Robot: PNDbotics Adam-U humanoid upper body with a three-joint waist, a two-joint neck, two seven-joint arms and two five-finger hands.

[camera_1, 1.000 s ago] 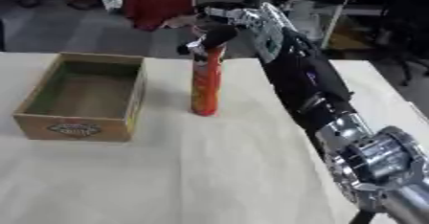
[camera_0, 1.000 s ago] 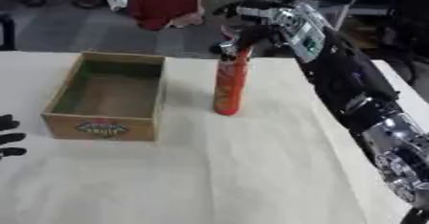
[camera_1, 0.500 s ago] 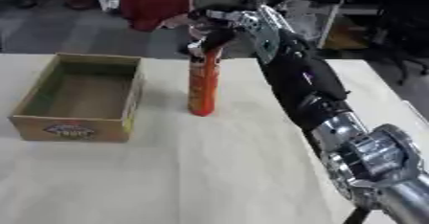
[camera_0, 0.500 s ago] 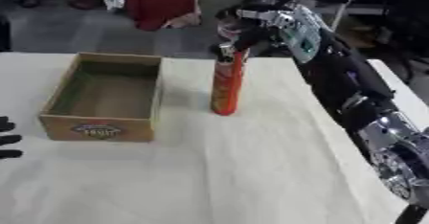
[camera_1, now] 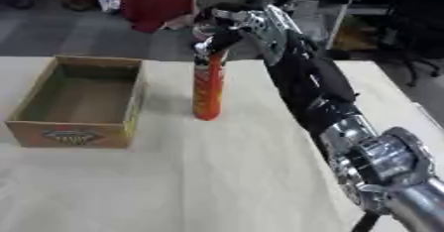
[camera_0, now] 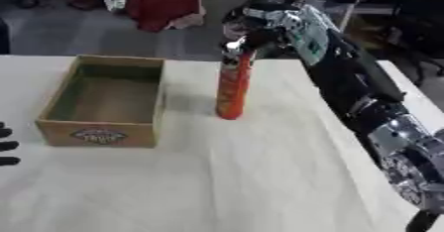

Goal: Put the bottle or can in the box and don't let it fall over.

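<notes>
Can (camera_0: 232, 88), tall, thin and orange-red, stands upright on the bench (camera_0: 260, 176) with its long axis vertical and its pale cap at the top. Its top is between the fingers (camera_0: 246, 36) of the right hand (camera_0: 260, 24), which reach round the cap from the right, thumb in front, so the whole body of the can lies below the grip. Its base appears to rest on the cloth-covered bench, though a slight lift cannot be ruled out from these views.

To the left of the fingers, near but apart from the can, sits the box (camera_0: 108, 102), an open wooden crate with a printed label on its near wall and nothing visible inside. A strip of bare bench shows between the can and the box's right wall.

The coming move turns on that sideways gap: the can probably has to rise clear of the wall, travel left and come down inside with its axis kept vertical, since a tall, narrow can held only at the top could swing or tip on landing. The right hand is the nearer one and already has the hold.

The left hand (camera_0: 5, 146) shows only as dark fingers at the lower left edge, well away from the box, resting open.
</notes>
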